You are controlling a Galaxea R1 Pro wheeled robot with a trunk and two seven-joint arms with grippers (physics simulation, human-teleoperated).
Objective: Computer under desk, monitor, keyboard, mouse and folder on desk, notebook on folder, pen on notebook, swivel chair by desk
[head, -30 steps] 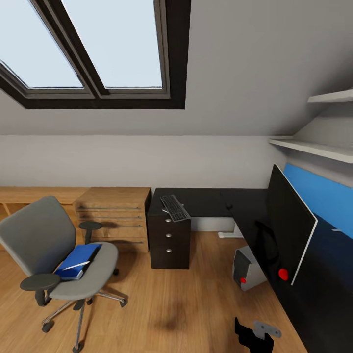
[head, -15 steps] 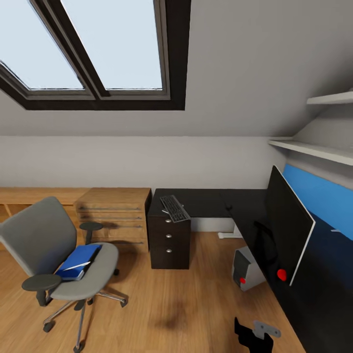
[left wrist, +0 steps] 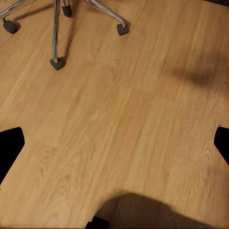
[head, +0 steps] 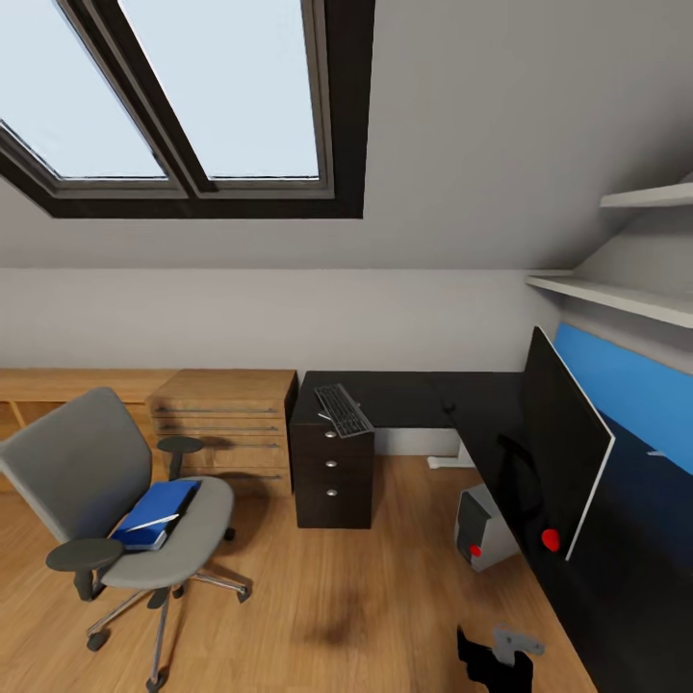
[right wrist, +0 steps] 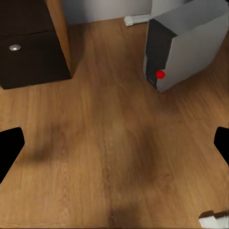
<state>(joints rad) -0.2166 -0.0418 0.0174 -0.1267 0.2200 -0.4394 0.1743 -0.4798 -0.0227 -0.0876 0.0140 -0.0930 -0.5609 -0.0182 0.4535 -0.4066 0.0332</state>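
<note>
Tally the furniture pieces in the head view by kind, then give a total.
Grey upholstered swivel chair: 1
Glossy black L-shaped desk: 1
Light-wood drawer chest: 1
White wall shelves: 2
Dark three-drawer cabinet: 1
Low light-wood shelf unit: 1
Total: 7

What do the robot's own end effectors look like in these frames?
Little shows. In the head view, the right end effector is a matte black blocky body with a light grey metal bracket on it. In both wrist views the fingertips are plain black shapes at the frame edges. No cables or markings are visible.
</note>
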